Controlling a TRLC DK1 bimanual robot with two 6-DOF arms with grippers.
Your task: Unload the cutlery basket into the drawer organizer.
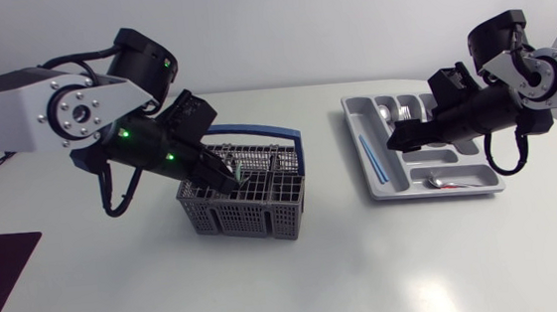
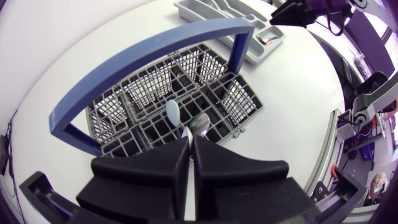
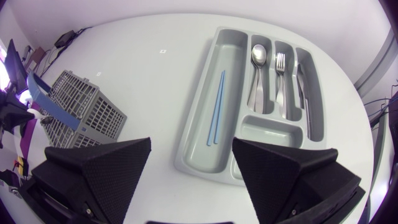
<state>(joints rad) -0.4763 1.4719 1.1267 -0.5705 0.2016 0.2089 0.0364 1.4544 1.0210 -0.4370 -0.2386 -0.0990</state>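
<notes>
White counter (image 1: 298,274) carries a grey basket (image 1: 245,194) with a blue handle. The left gripper (image 1: 226,177), at its 10 o'clock corner, is clenched on a thin utensil (image 2: 184,132) standing inside. At 3 o'clock lies the organizer (image 1: 353,130), the right gripper (image 3: 191,149) released above it.

On my table (image 1: 367,269), the basket (image 1: 248,206) sits left of the organizer (image 1: 360,155), well apart. My left claw (image 1: 228,176) stands over the basket, pinching a utensil (image 2: 199,124); my right claw (image 1: 397,143) over the organizer.
</notes>
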